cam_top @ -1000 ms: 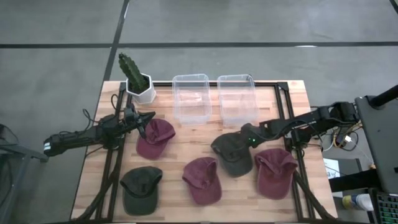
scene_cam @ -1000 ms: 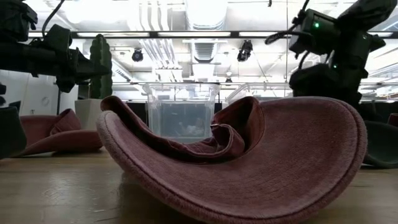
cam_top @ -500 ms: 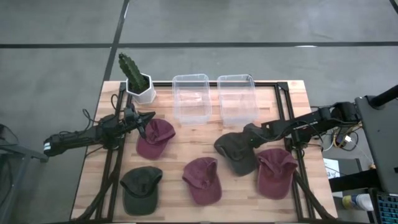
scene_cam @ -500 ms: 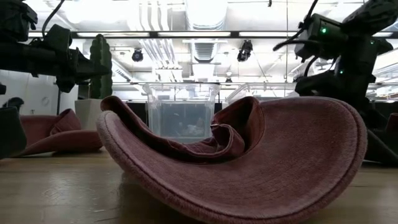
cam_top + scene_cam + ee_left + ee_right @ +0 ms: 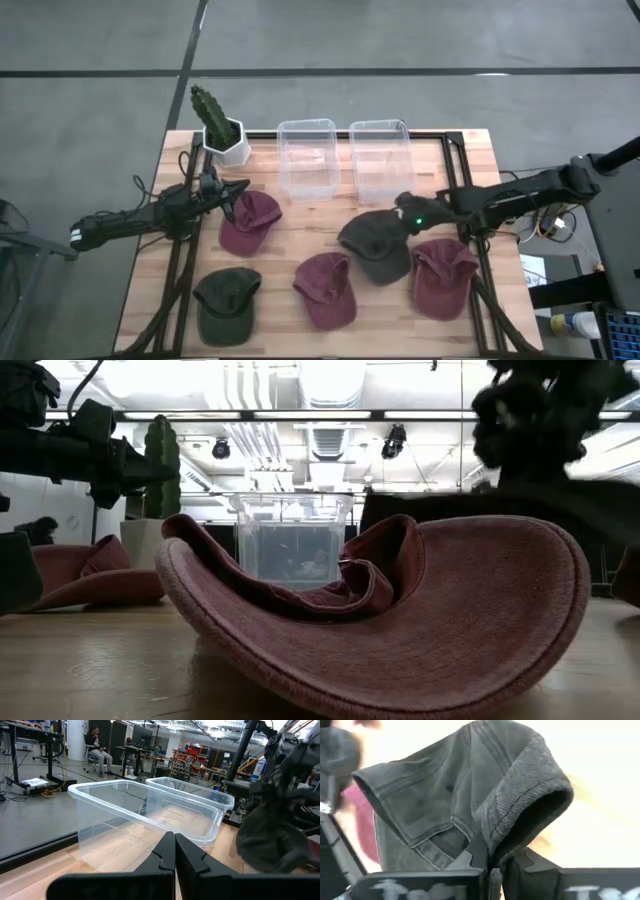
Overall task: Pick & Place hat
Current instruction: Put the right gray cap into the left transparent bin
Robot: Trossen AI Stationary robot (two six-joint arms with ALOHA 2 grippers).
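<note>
Right fingers (image 5: 490, 862) pinched on unlabelled grey hat (image 5: 465, 790).

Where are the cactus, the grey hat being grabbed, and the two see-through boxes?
cactus (image 5: 207, 108): high view, on its green stem.
grey hat (image 5: 373, 247): high view, on its crown.
left clear box (image 5: 306, 158): high view, on its floor.
right clear box (image 5: 380, 160): high view, on its floor.

right arm (image 5: 540, 420) blurred, low view
</note>
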